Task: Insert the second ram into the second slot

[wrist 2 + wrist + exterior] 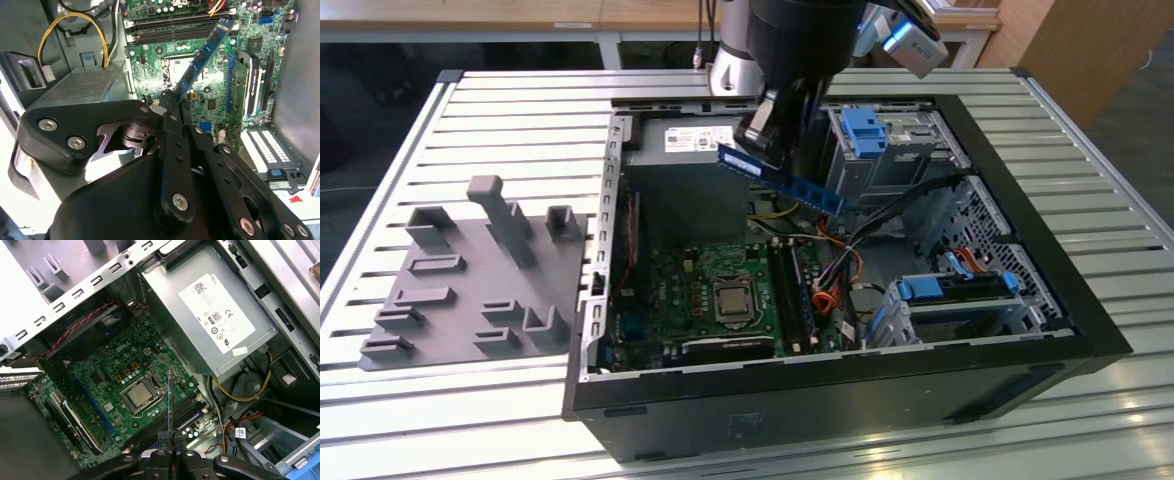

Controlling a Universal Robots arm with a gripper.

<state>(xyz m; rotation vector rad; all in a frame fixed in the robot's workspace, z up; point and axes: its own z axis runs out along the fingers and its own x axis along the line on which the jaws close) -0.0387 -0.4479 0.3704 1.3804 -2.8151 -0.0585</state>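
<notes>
1. Blue ram stick [781,180] is hanging tilted in the air well above the motherboard [720,290], not touching the memory slots [790,290] on that board.
2. The gripper [172,99] is pinching it near the middle of its length, jaws closed flat against both faces.
3. It is looking light, thin and stiff, though probably brittle if bent, with delicate chips and edge contacts.
4. Holding it by the bare ends is seeming safest. Gripped near the middle, it is likely twisting easily under pressure.
</notes>
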